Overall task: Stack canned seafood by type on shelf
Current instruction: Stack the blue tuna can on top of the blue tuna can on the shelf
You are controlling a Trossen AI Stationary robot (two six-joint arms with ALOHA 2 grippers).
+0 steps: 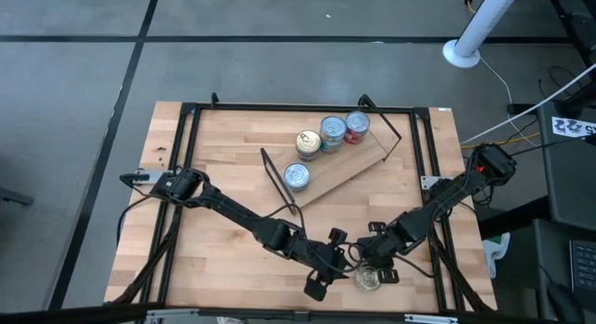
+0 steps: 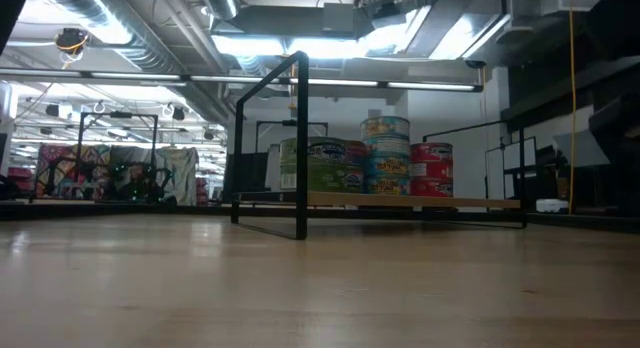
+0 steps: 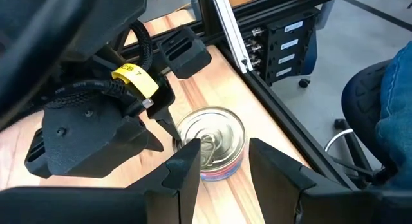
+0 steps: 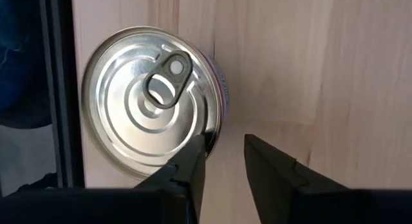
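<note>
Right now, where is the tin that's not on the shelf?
In the high view the lone tin sits at the table's near edge, right of centre, between the left pincer and the right pincer, far from the shelf.

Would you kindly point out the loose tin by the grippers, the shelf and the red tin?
loose tin (image 4: 151,105), right wrist view, middle of its silver lid.
shelf (image 1: 345,170), high view, bare wood board.
red tin (image 1: 358,125), high view, its lid.

Wooden table (image 1: 223,166) carries shelf (image 1: 345,170); lone tin (image 1: 367,279) near front edge.

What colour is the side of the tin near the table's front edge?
Blue with a pinkish band on the tin; left wrist view shows it best.
</note>
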